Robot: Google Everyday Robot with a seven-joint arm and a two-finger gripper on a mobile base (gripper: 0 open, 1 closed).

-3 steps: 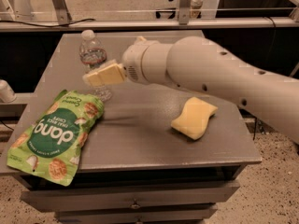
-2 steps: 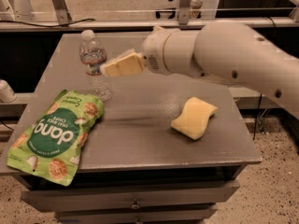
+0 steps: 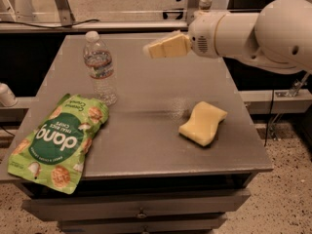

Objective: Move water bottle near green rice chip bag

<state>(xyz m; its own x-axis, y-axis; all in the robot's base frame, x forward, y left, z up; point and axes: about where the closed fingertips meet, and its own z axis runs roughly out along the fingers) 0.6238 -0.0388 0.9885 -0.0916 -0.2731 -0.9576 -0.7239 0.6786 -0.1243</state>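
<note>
The water bottle (image 3: 100, 68) stands upright on the left part of the grey table (image 3: 161, 145). It is clear and ribbed, with a white cap. Its base is right beside the top edge of the green rice chip bag (image 3: 58, 143). The bag lies flat at the front left corner and hangs a little over the table edge. My gripper (image 3: 150, 49) hovers above the back middle of the table. It is well to the right of the bottle and holds nothing. The white arm (image 3: 253, 30) reaches in from the right.
A yellow wavy sponge (image 3: 203, 123) lies on the right half of the table. Drawers (image 3: 141, 211) sit under the tabletop. A white object (image 3: 6, 95) shows at the far left below table height. Metal frame rails (image 3: 97, 26) run behind the table.
My gripper has drawn back to the right and slightly up, away from the water bottle. The bottle, bag and sponge stay where they were.
</note>
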